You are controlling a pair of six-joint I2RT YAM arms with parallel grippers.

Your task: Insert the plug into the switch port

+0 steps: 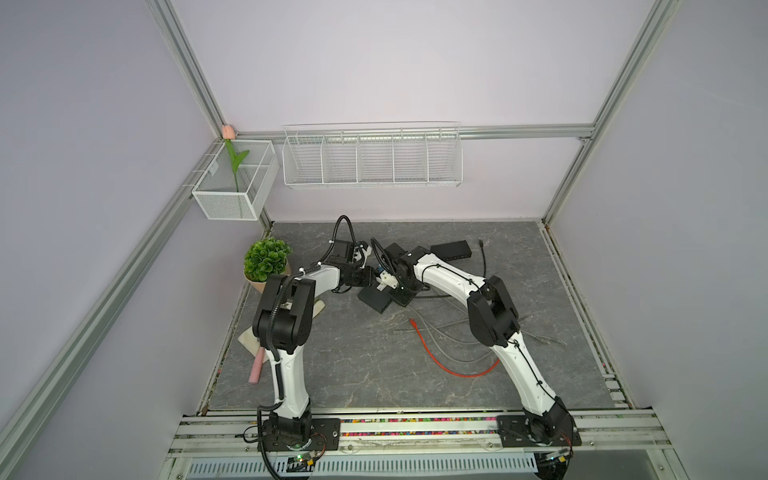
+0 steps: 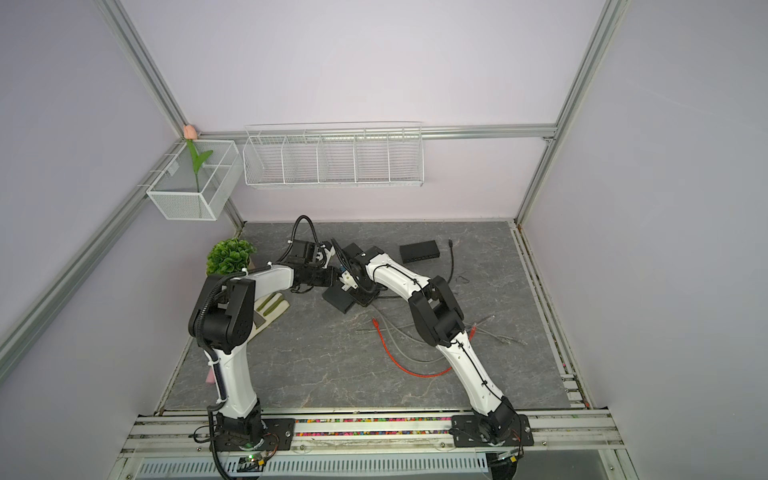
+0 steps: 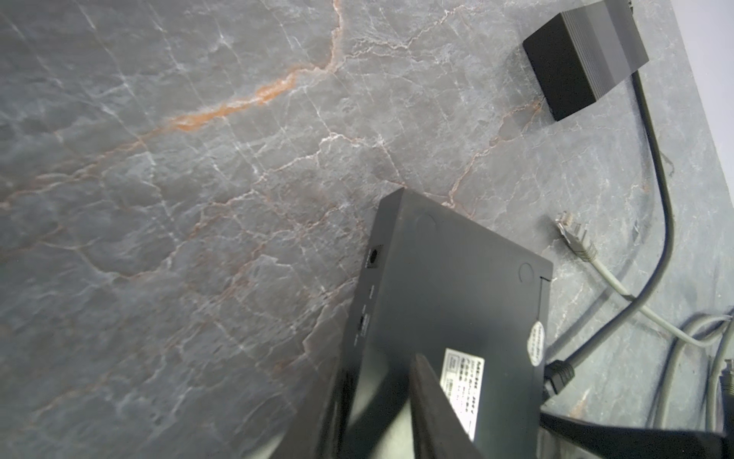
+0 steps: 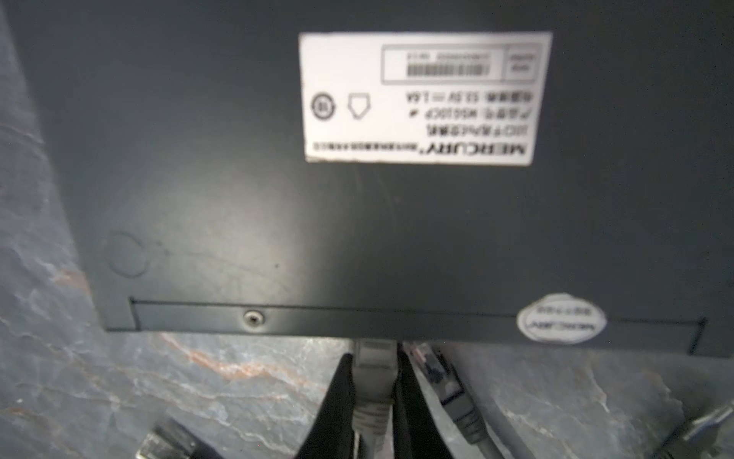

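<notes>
Partly hidden: in both top views the two wrists meet over the flat black metal switch (image 1: 374, 300) (image 2: 338, 300). They cover the fingers and the plug, and only a corner of the box shows.
Ports: the switch's port face is turned out of sight in the right wrist view, so how deep the plug sits cannot be told.
Blur: the left gripper (image 3: 377, 381) shows only as dark smeared fingers, and the label's small print is unreadable.
Plug and right jaws: the pale grey moulded plug (image 4: 374, 377) sits between the two black fingers of the right gripper (image 4: 373, 359), pinched on both sides. Its nose touches the switch's seamed edge near the screw.
Neighbour: a black plug with a clear tip (image 4: 437, 373) lies just beside the grey plug, its tip at the same edge. Whether it is seated is unclear.
Left jaws: they appear clamped across the switch's end, one finger over the labelled face and the other at the side wall.
Switch position: it lies near the middle of the grey veined stone tabletop (image 1: 353, 374), underside up.
Switch look: dark matt casing with a white label (image 4: 425, 95) reading MERCURY upside down and a round white sticker (image 4: 562, 318) over the seam.
Plug look: ribbed grey boot, with a grey cable leaving between the fingers.
Elsewhere: a ribbed black box (image 1: 451, 250) lies well apart at the rear. A loose grey connector (image 3: 576, 238) and a red cable (image 1: 449, 361) lie on the tabletop.
</notes>
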